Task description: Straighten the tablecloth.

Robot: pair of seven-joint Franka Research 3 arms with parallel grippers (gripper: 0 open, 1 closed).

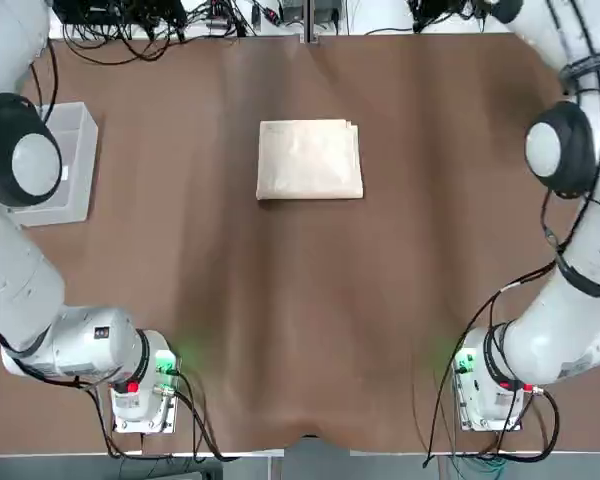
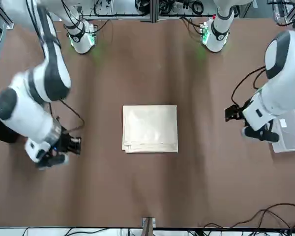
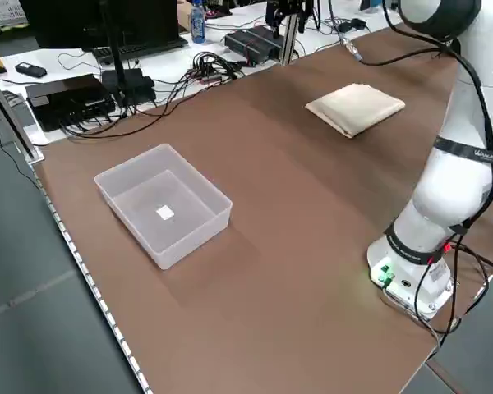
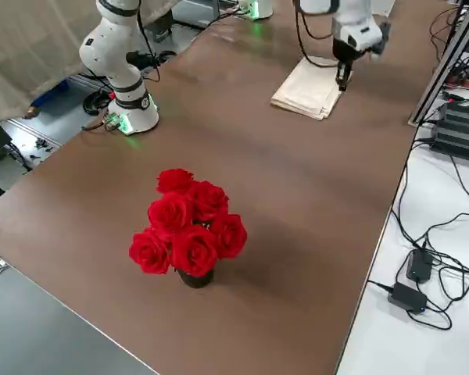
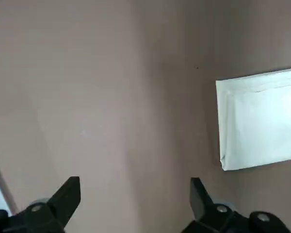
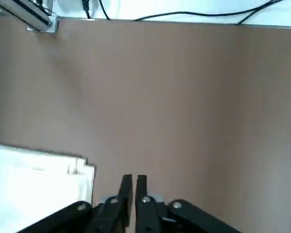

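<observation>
Out past the middle of the brown table covering (image 1: 300,330) I see the tablecloth (image 1: 310,159), folded in layers into a neat cream rectangle, lying flat. My right gripper (image 6: 134,183) hangs just beside the tablecloth's edge, fingers pressed together with nothing between them, clear of the fabric. My left gripper (image 5: 135,191) sits on the other side of the tablecloth, a little way off over bare covering, its fingers spread wide and empty. Farther out from the tablecloth on that left side stands a clear plastic bin (image 3: 164,205); well away on the right side, a bunch of red roses (image 4: 187,226).
</observation>
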